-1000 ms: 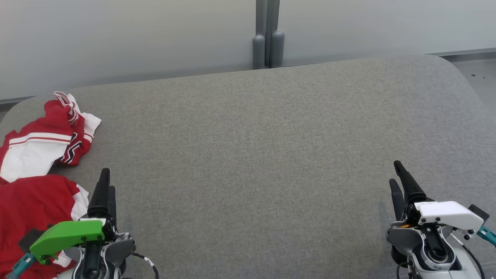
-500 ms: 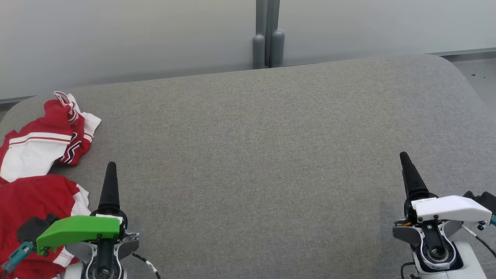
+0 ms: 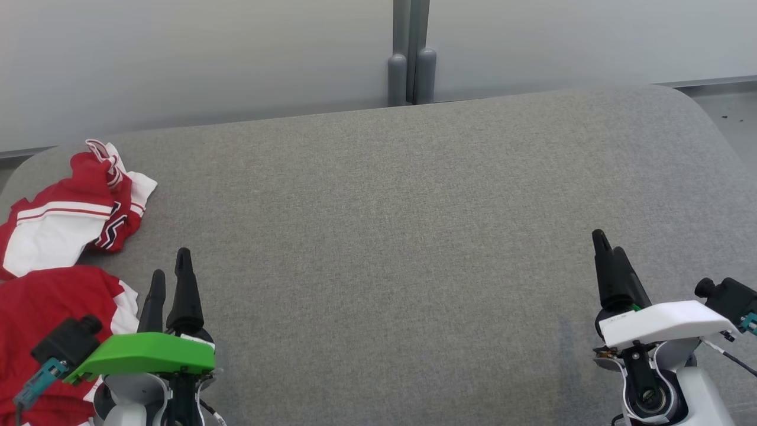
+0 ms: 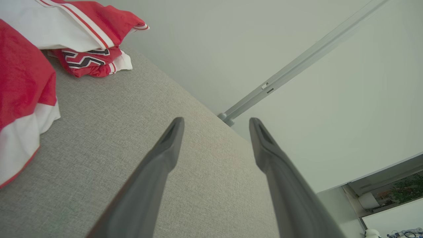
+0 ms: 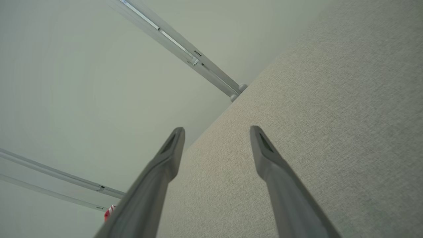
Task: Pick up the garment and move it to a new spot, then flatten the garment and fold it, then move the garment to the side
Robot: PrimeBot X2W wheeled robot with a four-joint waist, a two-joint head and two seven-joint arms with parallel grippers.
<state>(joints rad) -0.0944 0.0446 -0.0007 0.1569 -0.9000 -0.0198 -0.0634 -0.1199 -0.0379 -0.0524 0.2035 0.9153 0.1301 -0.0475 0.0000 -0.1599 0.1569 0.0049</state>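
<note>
Left gripper (image 3: 170, 263) spread, empty, just beside crumpled red garment (image 3: 53, 296); right gripper (image 3: 609, 242) likewise spread. Risk: a shallow pinch catches one layer and the cloth slips on lifting.

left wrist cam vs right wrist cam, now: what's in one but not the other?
Left wrist, not right: left gripper, open and empty; the garment up close, with white panels and zigzag trim; a window corner with greenery.
Right wrist, not left: right gripper, open and empty; a low pair of wall rails.
Both: grey fabric surface, pale wall, grey post, and the garment, a red sliver on the right wrist.
</note>
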